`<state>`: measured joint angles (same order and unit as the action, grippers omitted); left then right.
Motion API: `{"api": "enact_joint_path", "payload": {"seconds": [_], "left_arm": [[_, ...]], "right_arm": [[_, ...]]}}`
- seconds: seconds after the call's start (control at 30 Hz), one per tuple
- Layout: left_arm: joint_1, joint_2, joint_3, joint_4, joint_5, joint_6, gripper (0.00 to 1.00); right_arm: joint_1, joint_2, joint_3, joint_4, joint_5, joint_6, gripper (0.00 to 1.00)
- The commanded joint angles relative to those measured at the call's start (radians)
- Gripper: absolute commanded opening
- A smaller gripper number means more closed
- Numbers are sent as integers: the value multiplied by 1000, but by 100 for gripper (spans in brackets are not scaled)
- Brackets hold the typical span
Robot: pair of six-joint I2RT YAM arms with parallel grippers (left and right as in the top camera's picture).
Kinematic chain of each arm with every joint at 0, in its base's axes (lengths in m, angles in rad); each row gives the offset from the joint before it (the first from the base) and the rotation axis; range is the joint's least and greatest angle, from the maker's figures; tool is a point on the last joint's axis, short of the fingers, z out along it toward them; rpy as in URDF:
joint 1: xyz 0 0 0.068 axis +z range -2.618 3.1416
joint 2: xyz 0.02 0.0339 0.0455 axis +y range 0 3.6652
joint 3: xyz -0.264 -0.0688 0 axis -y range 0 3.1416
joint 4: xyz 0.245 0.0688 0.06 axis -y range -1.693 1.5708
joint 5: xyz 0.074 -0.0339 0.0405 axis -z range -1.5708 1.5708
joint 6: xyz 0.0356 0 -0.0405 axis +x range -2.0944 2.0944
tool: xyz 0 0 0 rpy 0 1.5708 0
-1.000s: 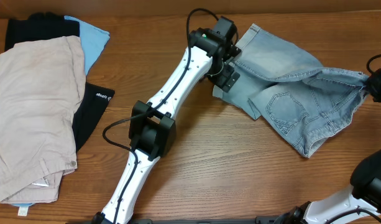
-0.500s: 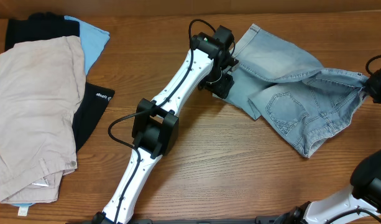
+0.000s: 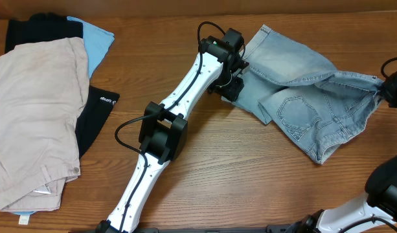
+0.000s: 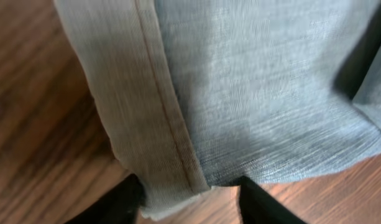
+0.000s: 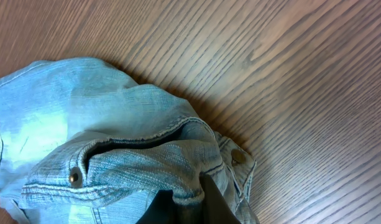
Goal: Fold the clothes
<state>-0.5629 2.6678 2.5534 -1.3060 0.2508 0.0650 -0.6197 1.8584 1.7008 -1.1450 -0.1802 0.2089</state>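
Along the desk's left edge we see beige trousers (image 3: 36,116) over a black garment (image 3: 98,110), toward the far right corner the denim shorts (image 3: 308,97), our left gripper (image 3: 229,87) closing on their cuffed hem, our right gripper (image 3: 394,87) pinching their waistband.

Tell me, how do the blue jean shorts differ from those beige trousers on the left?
The denim shorts are faded light blue; the beige trousers are tan. The shorts lie rumpled alone on bare wood with both tools at their edges; the trousers lie flat atop a stack, untouched. The trousers look larger. Both rest on the wooden table.
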Motion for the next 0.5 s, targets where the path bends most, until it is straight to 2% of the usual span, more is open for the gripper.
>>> {"api": "enact_joint_path", "payload": {"seconds": [0.0, 0.07, 0.13, 0.17, 0.27, 0.47], "left_arm": [[-6, 20, -1, 37, 29, -47, 47], [-6, 26, -1, 50, 47, -48, 45], [-7, 31, -2, 50, 46, -47, 39], [-7, 35, -2, 50, 46, -47, 33], [-7, 42, -2, 39, 46, -47, 5], [46, 17, 4, -64, -48, -46, 4]], "right_arm": [[3, 4, 21, -4, -16, -8, 4], [3, 4, 21, -6, -16, -8, 4], [3, 4, 21, -8, -16, -8, 4], [3, 4, 21, -8, -16, -8, 4], [3, 4, 21, -8, -16, -8, 4], [3, 4, 21, -23, -18, -8, 4]]}}
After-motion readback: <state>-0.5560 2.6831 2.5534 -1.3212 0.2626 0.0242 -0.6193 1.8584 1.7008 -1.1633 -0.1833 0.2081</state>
